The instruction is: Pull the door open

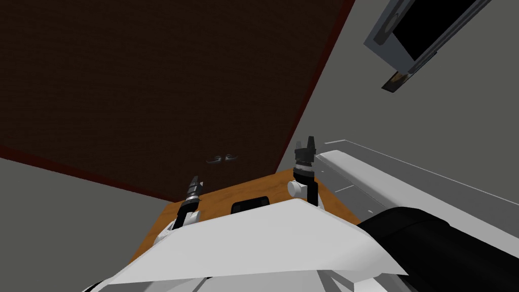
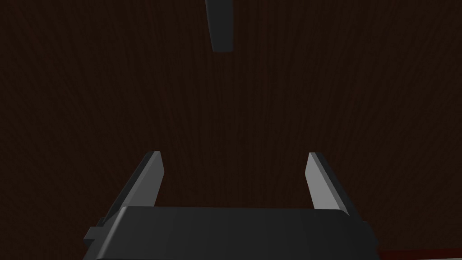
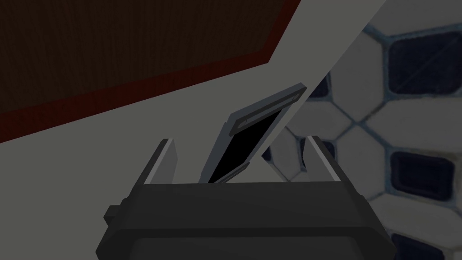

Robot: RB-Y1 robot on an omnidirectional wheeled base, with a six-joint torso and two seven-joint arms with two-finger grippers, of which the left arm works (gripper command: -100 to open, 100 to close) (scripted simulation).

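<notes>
While the dark brown door (image 1: pixel 152 76) looks shut inside its dark red frame (image 1: pixel 310 96), straight ahead of you, its small grey lever handle (image 1: pixel 223 158) sits on the panel between your two arms, nearer the left one. Your left gripper (image 2: pixel 234 153) points at the door face with its fingers spread wide and nothing between them. The handle lies ahead of the fingertips and well apart from them (the left wrist view catches just its grey end). Your right gripper (image 1: pixel 307 143) is raised off to the right by the grey wall (image 1: pixel 405 126), jaws likewise spread and empty. By my reading, the reach has not yet met the handle. The risk from here is that if you drive forward on this line, the fingertips may strike bare door rather than straddle the lever, and if you close too early you pinch air. If you catch only the lever's tip, the thin blades may slide off once you pull. Pulling without pressing the lever could also leave the latch holding.
</notes>
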